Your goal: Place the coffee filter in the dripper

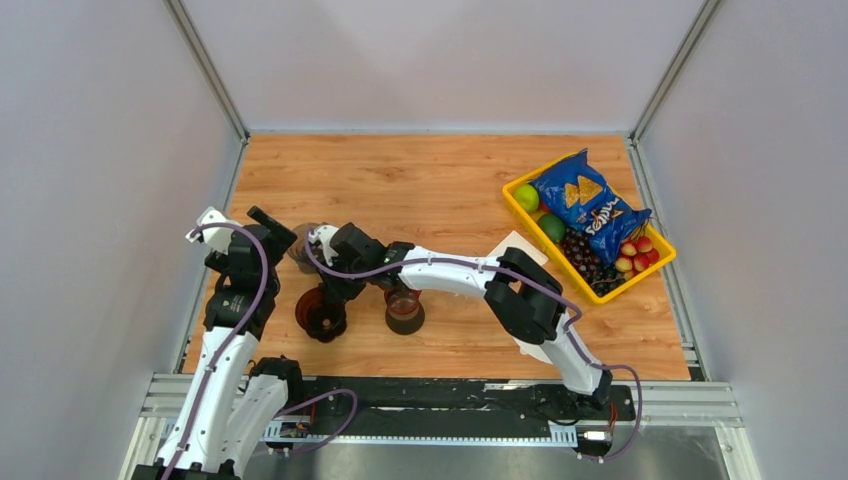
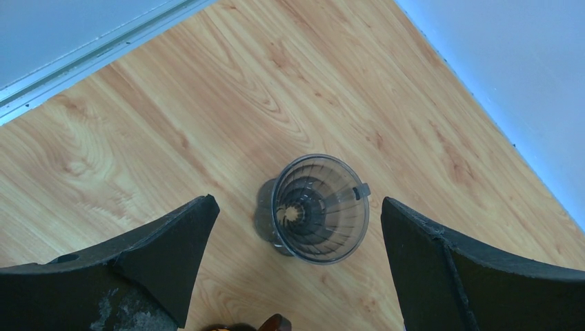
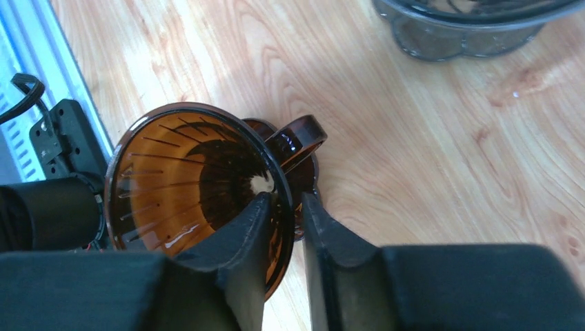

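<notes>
Right gripper (image 3: 284,200) pinching amber dripper (image 3: 179,172) rim, one finger inside | left gripper (image 2: 296,202) spread wide above clear dripper (image 2: 317,207) at amber's 11 o'clock | brown cup (image 1: 404,312) at its 3 o'clock | white filter (image 1: 518,245) half under right arm, beside yellow tray (image 1: 666,260) of fruit and chips at table's 2 o'clock | wood table (image 1: 420,180), pale walls

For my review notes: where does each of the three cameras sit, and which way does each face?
Top external: fixed above and behind the bases, looking down on the table and yellow tray; both arms show.
Left wrist: on the left arm, looking at a slant at a clear dripper; the open left gripper frames it.
Right wrist: low, angled along the table at an amber dripper; the right gripper pinches its rim.
Shared: both wrist views catch the clear dripper.
</notes>
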### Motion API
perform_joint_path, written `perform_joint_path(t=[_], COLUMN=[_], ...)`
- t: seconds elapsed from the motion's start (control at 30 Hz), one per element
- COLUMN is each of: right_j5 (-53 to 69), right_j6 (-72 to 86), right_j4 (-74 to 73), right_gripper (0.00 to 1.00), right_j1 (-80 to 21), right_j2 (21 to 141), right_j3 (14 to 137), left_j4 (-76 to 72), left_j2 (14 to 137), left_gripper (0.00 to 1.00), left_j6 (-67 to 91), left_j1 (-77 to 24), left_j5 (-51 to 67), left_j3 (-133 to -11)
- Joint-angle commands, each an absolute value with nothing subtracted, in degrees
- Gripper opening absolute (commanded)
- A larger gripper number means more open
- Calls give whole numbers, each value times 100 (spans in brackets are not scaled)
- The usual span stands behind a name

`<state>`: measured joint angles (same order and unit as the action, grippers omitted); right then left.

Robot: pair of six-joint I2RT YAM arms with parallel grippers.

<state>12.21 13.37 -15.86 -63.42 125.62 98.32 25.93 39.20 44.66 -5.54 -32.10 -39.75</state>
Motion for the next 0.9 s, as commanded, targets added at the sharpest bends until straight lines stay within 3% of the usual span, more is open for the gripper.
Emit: perform_joint_path(t=[0.0, 0.13, 0.33, 0.6, 0.87], right_j5=[1448, 1443, 714, 634, 104], right_j6=[1456, 1447, 1354, 1899, 2364], right_j4=[-1292, -1293, -1292, -1493, -3104], right_gripper=[24, 11, 1, 0, 0], right_j1=[-6444, -6443, -6315, -5220, -3771], right_j2=[12631, 12461, 11636, 9994, 8524], right_j3=[10155, 10139, 9847, 8990, 8493], left_j4=[2508, 2514, 2508, 2402, 1557], left_j2=[3867, 3851, 3796, 3578, 3659], left_gripper=[100, 100, 100, 100, 100], left_j6=[4452, 4460, 4424, 4307, 4486], left_j1=[-535, -528, -527, -529, -532], left_j5=[-3323, -3337, -3303, -3156, -2657], left_j3=[-3949, -3939, -3945, -4000, -3972])
